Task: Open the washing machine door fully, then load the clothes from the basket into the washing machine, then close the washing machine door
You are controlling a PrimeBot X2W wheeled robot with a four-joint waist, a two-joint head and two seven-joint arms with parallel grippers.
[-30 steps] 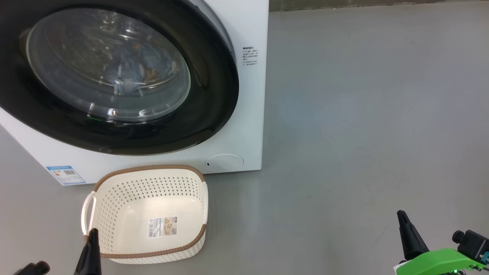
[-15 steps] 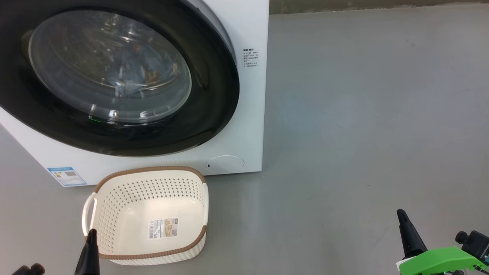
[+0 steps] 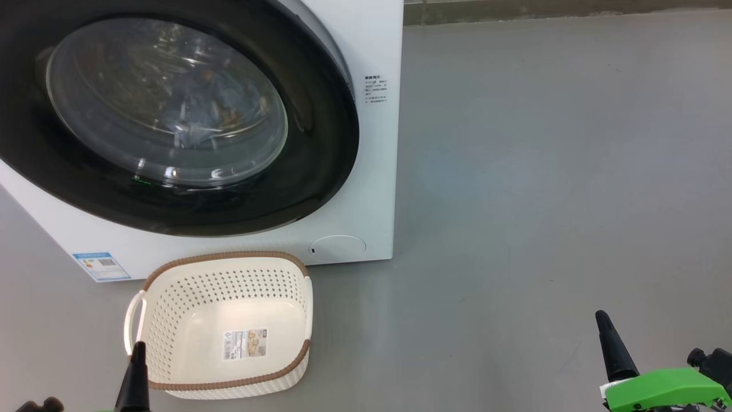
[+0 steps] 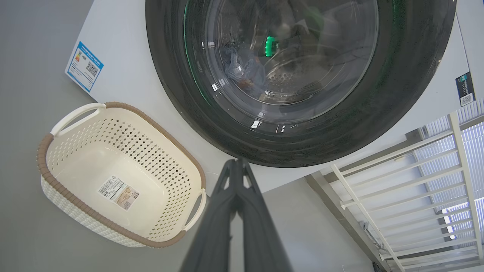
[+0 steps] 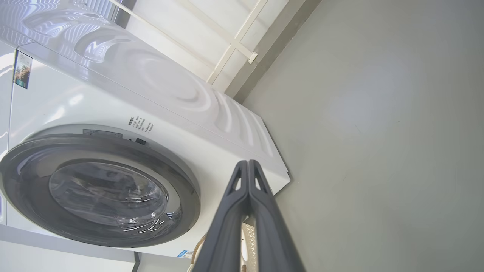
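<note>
You see the door (image 3: 320, 171) shut on the washer (image 3: 374, 40), clothes (image 3: 197, 109) behind its glass; the basket (image 3: 229, 256) on the floor (image 3: 543, 171) just before it, left gripper (image 3: 137, 369) by its rim, right gripper (image 3: 611, 346) well apart, both closed

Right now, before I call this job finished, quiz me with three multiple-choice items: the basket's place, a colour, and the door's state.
1. Where is the basket?
A) on the floor in front of the washing machine
B) on top of it
C) in the drum

2. What colour is the basket's rim?
A) green
B) black
C) brown

3. How is the washing machine door?
A) wide open
B) shut, clothes behind its glass
C) taken off

Answers:
1 A, it stands on grey floor below the door.
2 C, a brown woven-look band rings its top.
3 B, the black rim lies flat on the front and blue fabric shows through the glass.
</note>
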